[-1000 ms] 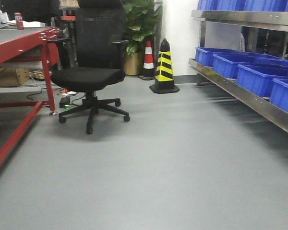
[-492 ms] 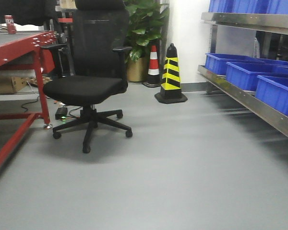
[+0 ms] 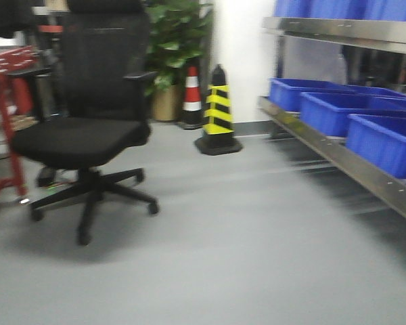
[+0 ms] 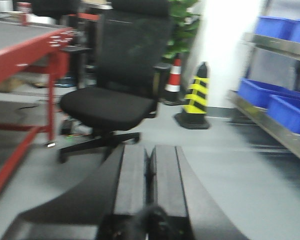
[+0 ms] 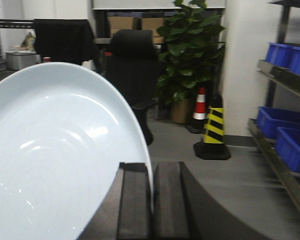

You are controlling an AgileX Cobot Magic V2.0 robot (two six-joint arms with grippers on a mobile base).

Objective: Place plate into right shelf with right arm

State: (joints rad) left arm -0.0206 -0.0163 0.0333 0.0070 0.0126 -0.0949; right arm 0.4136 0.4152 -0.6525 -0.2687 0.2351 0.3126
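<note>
My right gripper (image 5: 151, 167) is shut on the rim of the white plate (image 5: 55, 155), which fills the left half of the right wrist view and stands on edge. My left gripper (image 4: 149, 149) is shut and empty, held above the grey floor. The right shelf (image 3: 365, 172), a stainless-steel rack with blue bins (image 3: 386, 139), runs along the right side of the front view. It also shows in the left wrist view (image 4: 277, 132) and the right wrist view (image 5: 277, 172). Neither gripper shows in the front view.
A black office chair (image 3: 78, 139) stands at the left on the floor. A yellow-black cone (image 3: 218, 112) and a red-white cone (image 3: 191, 98) stand by the wall beside a potted plant (image 3: 169, 54). A red-framed table (image 3: 7, 74) is at the far left.
The front view has shifted: the chair has grown larger and slid left, the red table has almost left the frame, and the shelf with its bins looks nearer. The view is blurred.
</note>
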